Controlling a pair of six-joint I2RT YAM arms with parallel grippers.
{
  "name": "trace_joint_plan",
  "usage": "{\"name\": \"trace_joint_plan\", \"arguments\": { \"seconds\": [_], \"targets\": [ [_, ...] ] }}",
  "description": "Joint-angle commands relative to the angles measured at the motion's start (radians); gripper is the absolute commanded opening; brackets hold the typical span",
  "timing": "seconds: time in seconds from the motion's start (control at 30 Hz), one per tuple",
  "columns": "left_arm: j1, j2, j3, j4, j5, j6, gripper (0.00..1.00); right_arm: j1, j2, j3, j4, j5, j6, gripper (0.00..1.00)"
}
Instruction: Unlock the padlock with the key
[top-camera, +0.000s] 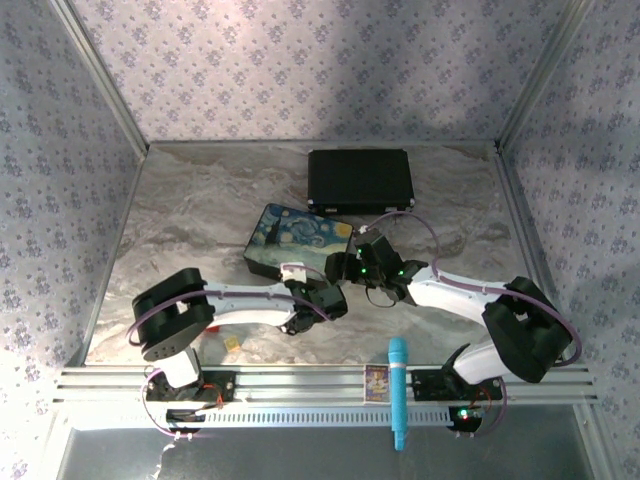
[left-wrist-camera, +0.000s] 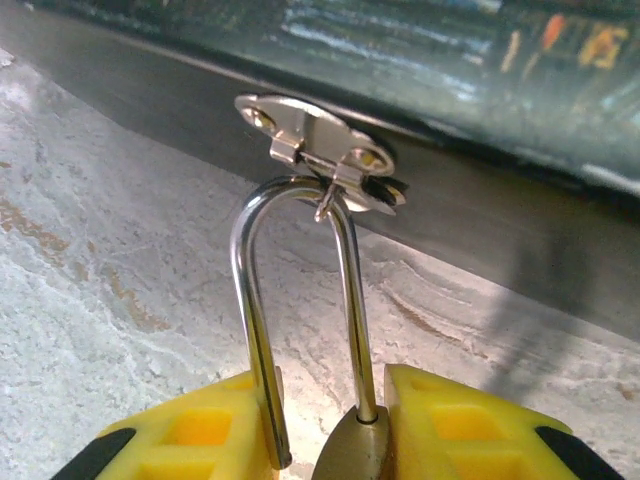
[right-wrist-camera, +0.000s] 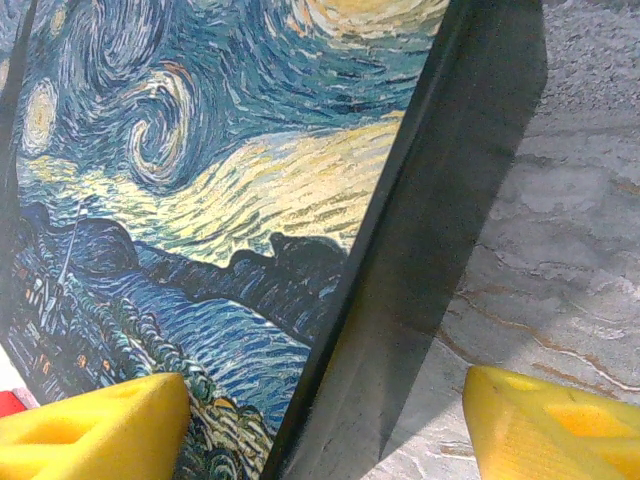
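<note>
The tiny brass padlock (left-wrist-camera: 355, 450) hangs by its silvery shackle (left-wrist-camera: 250, 300) from the metal hasp (left-wrist-camera: 315, 145) on the painted box (left-wrist-camera: 450, 50). The shackle's left leg ends free, out of the body, and the body is turned sideways. My left gripper (left-wrist-camera: 330, 430) is open, its yellow fingers (left-wrist-camera: 190, 435) on either side of the padlock; the body rests against the right one. My right gripper (right-wrist-camera: 325, 430) is open astride the box's dark side wall, one finger over the painted lid (right-wrist-camera: 200, 170), the other over the table. The key is out of view.
A black case (top-camera: 360, 180) lies behind the painted box (top-camera: 300, 240). A small yellow block (top-camera: 233, 343) sits by the left arm's base. A teal tool (top-camera: 398, 390) and a small card (top-camera: 376, 382) rest on the front rail. Patterned walls close the table (top-camera: 180, 220) in.
</note>
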Motion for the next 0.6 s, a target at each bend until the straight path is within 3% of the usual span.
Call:
{"name": "trace_joint_plan", "arguments": {
  "seconds": [0.0,0.17,0.37,0.57],
  "targets": [
    [-0.054,0.019,-0.012,-0.156,0.007,0.027,0.28,-0.005,0.07,-0.057,-0.171,0.095,-0.019,0.74],
    [-0.098,0.028,0.025,-0.109,-0.011,0.096,0.26,-0.007,0.08,-0.058,-0.166,0.095,-0.019,0.74],
    [-0.1,0.115,0.106,-0.279,-0.026,0.036,0.31,-0.007,0.083,-0.056,-0.169,0.089,-0.022,0.74],
    [-0.102,0.024,0.014,-0.097,0.047,0.114,0.25,-0.01,0.098,-0.056,-0.159,0.085,-0.023,0.74]
  ]
}}
